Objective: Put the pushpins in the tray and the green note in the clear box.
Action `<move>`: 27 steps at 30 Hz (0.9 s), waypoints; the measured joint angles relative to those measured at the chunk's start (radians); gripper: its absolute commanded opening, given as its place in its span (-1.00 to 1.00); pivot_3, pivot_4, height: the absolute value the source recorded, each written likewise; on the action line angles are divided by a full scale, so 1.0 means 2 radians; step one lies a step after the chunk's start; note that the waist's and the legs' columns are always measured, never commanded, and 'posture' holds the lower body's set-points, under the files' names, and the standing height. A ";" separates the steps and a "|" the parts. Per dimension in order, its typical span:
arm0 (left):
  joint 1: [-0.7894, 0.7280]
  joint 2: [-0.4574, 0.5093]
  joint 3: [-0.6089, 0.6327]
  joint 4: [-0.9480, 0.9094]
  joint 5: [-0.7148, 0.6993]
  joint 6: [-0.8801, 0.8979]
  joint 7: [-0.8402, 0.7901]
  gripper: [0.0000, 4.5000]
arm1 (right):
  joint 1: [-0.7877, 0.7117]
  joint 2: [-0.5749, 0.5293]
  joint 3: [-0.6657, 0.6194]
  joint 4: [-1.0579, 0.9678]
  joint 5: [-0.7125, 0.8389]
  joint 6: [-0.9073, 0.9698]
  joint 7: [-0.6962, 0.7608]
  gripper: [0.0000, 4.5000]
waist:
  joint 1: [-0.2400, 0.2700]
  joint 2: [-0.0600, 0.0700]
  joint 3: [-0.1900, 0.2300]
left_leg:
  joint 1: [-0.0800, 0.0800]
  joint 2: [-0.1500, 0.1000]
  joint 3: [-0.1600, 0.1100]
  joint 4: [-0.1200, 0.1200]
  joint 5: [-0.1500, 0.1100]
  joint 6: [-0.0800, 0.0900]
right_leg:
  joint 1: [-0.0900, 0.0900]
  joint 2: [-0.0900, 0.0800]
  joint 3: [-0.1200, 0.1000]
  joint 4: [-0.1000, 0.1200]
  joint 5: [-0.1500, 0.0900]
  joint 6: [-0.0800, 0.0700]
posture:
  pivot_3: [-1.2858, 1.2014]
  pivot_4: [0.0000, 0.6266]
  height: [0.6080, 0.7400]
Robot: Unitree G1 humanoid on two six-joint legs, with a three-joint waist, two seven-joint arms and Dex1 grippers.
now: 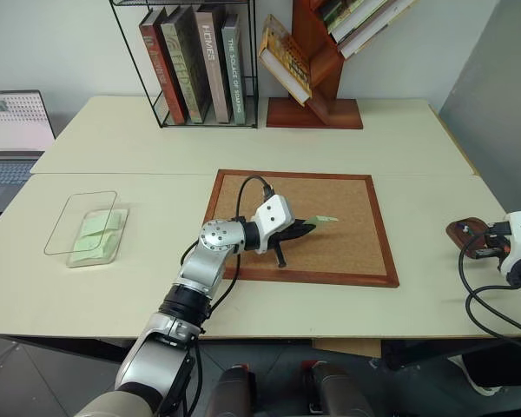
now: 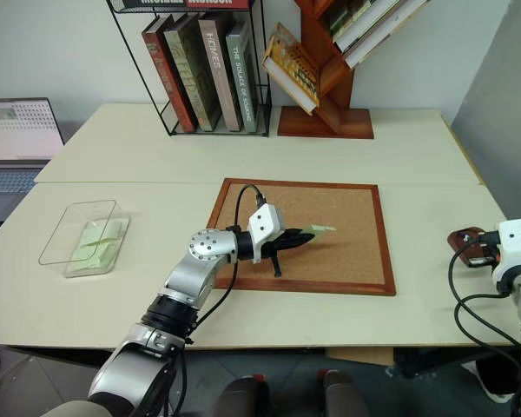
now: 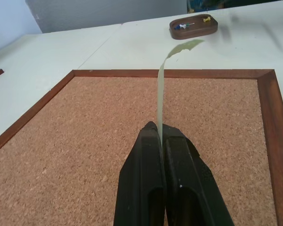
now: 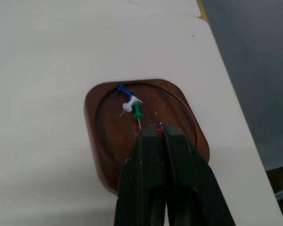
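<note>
My left gripper [image 3: 158, 128] hovers over the corkboard [image 1: 352, 248], shut on one edge of the pale green note [image 1: 325, 219]. The note [image 3: 159, 89] sticks out edge-on past the fingertips and curls at its far end. At the far right of the table my right gripper [image 4: 159, 129] is over the dark wooden tray [image 4: 104, 141], shut with a bit of a red pushpin [image 4: 159, 133] showing between its tips. Blue, white and green pushpins [image 4: 130, 104] lie in the tray. The clear box [image 1: 111, 248] stands at the left with green notes inside.
The box's clear top is open. A wire rack of books [image 1: 195, 65] and a red tree-shaped bookshelf [image 1: 317, 109] stand at the back. A laptop [image 1: 13, 130] sits off the left edge. The table's right edge runs close beside the tray.
</note>
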 measured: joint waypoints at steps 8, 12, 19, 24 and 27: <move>0.008 0.006 -0.002 -0.015 0.000 0.012 0.011 -1.00 | -0.042 0.004 0.019 0.086 -0.016 -0.050 -0.009 -0.31 | -0.006 0.000 0.000 | 0.001 0.000 0.002 0.000 0.000 0.000 | 0.000 0.001 0.005 0.001 0.000 0.000 | 0.03 -0.52 1.00; 0.010 0.013 -0.002 -0.017 0.000 0.013 0.013 -1.00 | -0.052 0.005 0.020 0.100 -0.016 -0.056 -0.011 0.13 | -0.009 0.000 0.000 | 0.001 0.000 0.002 0.000 0.000 0.000 | 0.000 0.001 0.005 0.001 0.000 0.000 | 0.03 -0.52 1.00; 0.011 0.015 -0.002 -0.019 0.000 0.013 0.014 -1.00 | -0.056 0.006 0.018 0.099 -0.011 -0.055 -0.011 0.84 | -0.010 0.000 0.000 | 0.001 0.000 0.003 0.000 0.000 0.000 | 0.000 0.001 0.006 0.001 0.000 0.000 | 0.03 -0.52 1.00; 0.011 0.014 -0.002 -0.018 0.000 0.013 0.015 -1.00 | -0.054 0.006 0.012 0.087 -0.005 -0.056 -0.015 0.98 | -0.010 0.000 0.000 | 0.001 0.000 0.002 0.000 0.000 0.000 | 0.000 0.001 0.006 0.001 0.000 0.000 | 0.03 -0.52 1.00; 0.011 0.013 -0.002 -0.018 0.000 0.013 0.016 -1.00 | -0.050 0.003 0.008 0.076 -0.006 -0.062 -0.015 0.98 | -0.010 0.000 0.000 | 0.001 0.000 0.003 0.000 0.000 0.000 | 0.000 0.001 0.006 0.001 0.000 0.000 | 0.03 -0.52 1.00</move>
